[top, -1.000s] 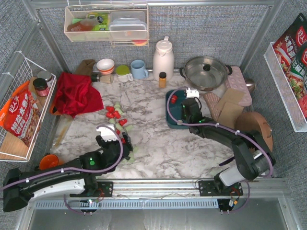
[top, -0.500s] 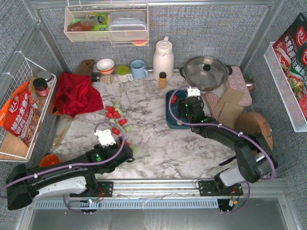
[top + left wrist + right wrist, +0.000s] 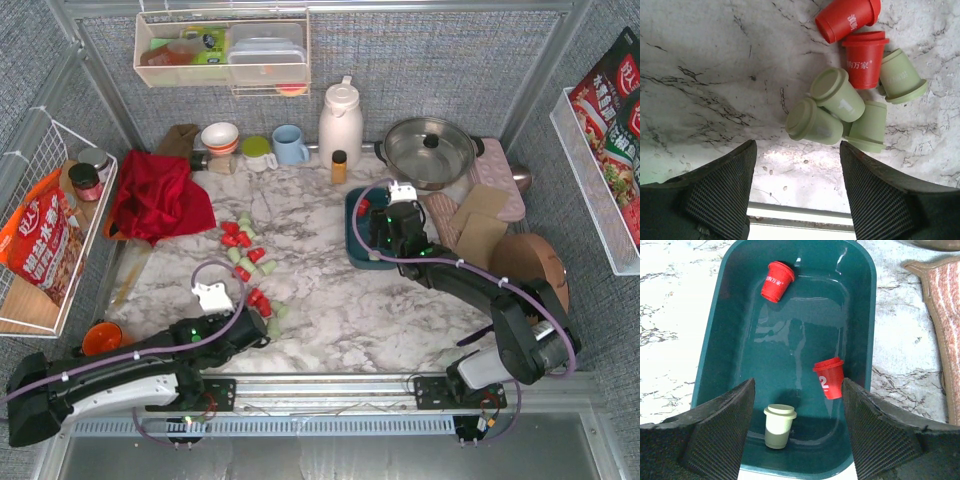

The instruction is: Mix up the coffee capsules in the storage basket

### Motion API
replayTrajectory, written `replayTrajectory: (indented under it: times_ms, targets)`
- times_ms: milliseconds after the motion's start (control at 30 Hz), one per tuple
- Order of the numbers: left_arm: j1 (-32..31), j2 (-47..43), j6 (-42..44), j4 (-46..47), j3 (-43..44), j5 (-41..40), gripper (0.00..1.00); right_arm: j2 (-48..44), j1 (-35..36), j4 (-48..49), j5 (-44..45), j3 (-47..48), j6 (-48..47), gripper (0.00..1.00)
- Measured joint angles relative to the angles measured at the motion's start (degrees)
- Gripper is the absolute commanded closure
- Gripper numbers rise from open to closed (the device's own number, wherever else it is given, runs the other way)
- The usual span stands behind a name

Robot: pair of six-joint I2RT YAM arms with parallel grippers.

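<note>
The marble table carries the whole job. The storage basket sits at about 1 o'clock from its centre, and the loose coffee capsules run in a strip at about 9 o'clock, well apart from the basket. The right gripper hangs over the basket's near end with its fingers spread and nothing between them. Inside the basket lie three capsules: a red one at 11 o'clock, a second red one at 4 o'clock against the wall, and a green one at 6 o'clock. The left gripper is likewise released and empty, poised just short of a tight knot of capsules at its 12 to 1 o'clock. The nearest green capsule lies on its side, touching its neighbours. The trouble I would expect starts there. These little cups are tapered and round, so fingers closing on a slanted one may squirt it out sideways. Because they touch, a grab at one may shove the others rolling. The table's near edge shows right behind the left fingers, so a nudged capsule could go over it. A low right finger catching the basket wall could drag the basket.
</note>
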Motion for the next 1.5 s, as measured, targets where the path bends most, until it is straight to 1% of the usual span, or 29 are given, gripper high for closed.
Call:
replayTrajectory:
  times_ms: [100, 233, 467, 633, 900, 1200, 1367, 1500]
  targets:
    - [0.1, 1.0, 1.0, 1.1, -0.3, 0.7, 0.22, 0.0, 0.0, -0.1, 0.0, 0.0, 0.0, 0.26]
    - [0.5, 5.0, 3.3, 1.8, 0.7, 1.6, 0.21, 0.0, -0.2, -0.4, 0.0, 0.0, 0.0, 0.26]
    - [2.1, 11.0, 9.6, 4.4, 3.7, 2.5, 0.21, 0.0, -0.7, -0.7, 0.0, 0.0, 0.2, 0.26]
    - [3.5, 13.4, 13.1, 6.2, 4.1, 3.8, 0.24, 0.3, -0.8, -0.8, -0.3, -0.1, 0.2, 0.26]
    - [4.1, 15.2, 14.8, 8.0, 3.2, 5.6, 0.26, 0.7, -1.1, -1.2, -1.1, -0.1, 0.3, 0.26]
    - [4.5, 16.6, 15.9, 9.6, 2.8, 5.4, 0.4, 1.0, -1.1, -1.3, -1.4, 0.2, 0.4, 0.26]
    - [4.5, 16.3, 16.1, 9.8, 2.8, 5.0, 0.55, 1.0, -1.1, -1.4, -1.5, 0.2, 0.4, 0.26]
    - [4.5, 15.5, 16.2, 9.6, 3.1, 4.8, 0.58, 1.0, -1.2, -1.9, -1.5, 0.3, 0.5, 0.26]
